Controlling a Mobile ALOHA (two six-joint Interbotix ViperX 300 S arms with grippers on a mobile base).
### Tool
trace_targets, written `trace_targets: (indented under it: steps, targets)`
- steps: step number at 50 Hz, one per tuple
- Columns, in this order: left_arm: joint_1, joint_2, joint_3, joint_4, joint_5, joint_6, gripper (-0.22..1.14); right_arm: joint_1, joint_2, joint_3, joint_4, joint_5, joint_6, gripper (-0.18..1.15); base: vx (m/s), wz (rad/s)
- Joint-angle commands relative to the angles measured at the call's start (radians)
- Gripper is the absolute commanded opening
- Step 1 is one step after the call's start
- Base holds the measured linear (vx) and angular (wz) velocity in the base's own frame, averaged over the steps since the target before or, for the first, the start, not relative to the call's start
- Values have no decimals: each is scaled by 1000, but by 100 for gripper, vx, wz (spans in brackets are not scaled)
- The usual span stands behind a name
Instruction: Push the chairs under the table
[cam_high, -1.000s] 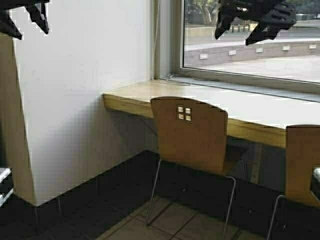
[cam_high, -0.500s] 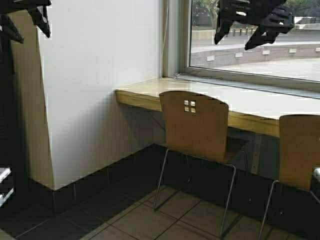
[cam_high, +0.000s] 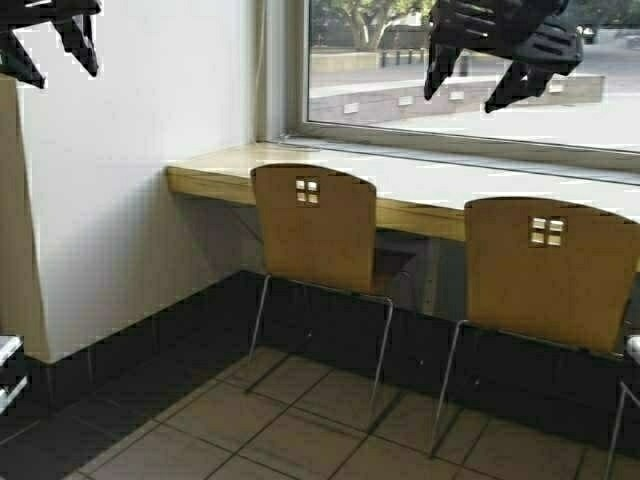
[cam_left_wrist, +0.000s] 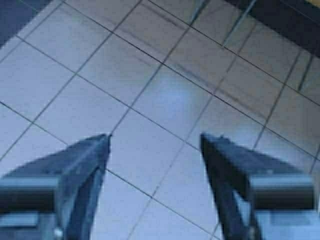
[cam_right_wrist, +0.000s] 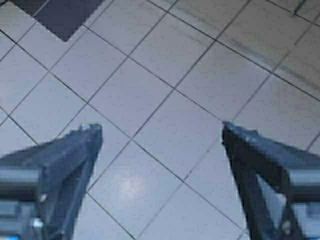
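Robot has driven since the earlier pictures: the whole scene has slid left in the high view, and a second chair, cut off at the right edge before, is now in view almost whole.

Two chairs stand at the table, which runs along the far wall under the window. Left chair has its backrest near the table's edge, seat partly under the top. Right chair stands closer to the robot, backrest also near the edge. Both face the table, legs on the tiled floor.

Neither chair is anywhere close to the fingers. Left gripper is raised high at the near left; its wrist view looks down at a slant on bare tiles, fingers spread wide with nothing between them. Right gripper is raised high on the right, seen against the window in the high view, above the gap between the two chairs; it also points at the floor, fingers spread wide, holding nothing.

White wall to the left of the table.
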Motion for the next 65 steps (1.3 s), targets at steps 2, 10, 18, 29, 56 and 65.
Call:
trace_targets:
  steps: [2, 10, 18, 29, 56, 65]
  targets:
    - [-2, -3, -6, 0, -6, 0, 89, -5, 3, -25, 0, 0, -5, 102, -28, -40]
    - [-2, 14, -3, 0, -5, -2, 89, -5, 5, -28, -2, 8, -3, 102, -28, -32]
    - [-3, 21, -6, -3, -2, -6, 89, -5, -5, -29, -2, 20, -5, 102, -23, -15]
    - [-2, 28, -6, -3, 0, -5, 89, -5, 12, -29, 0, 44, 2, 102, -16, -11]
    - [-2, 75, -32, -2, -2, 3, 89, -5, 38, -48, 6, 86, 5, 102, -14, -16]
    - [-2, 78, -31, -2, -2, 0, 89, -5, 78, -44, 12, 94, 5, 102, -4, -29]
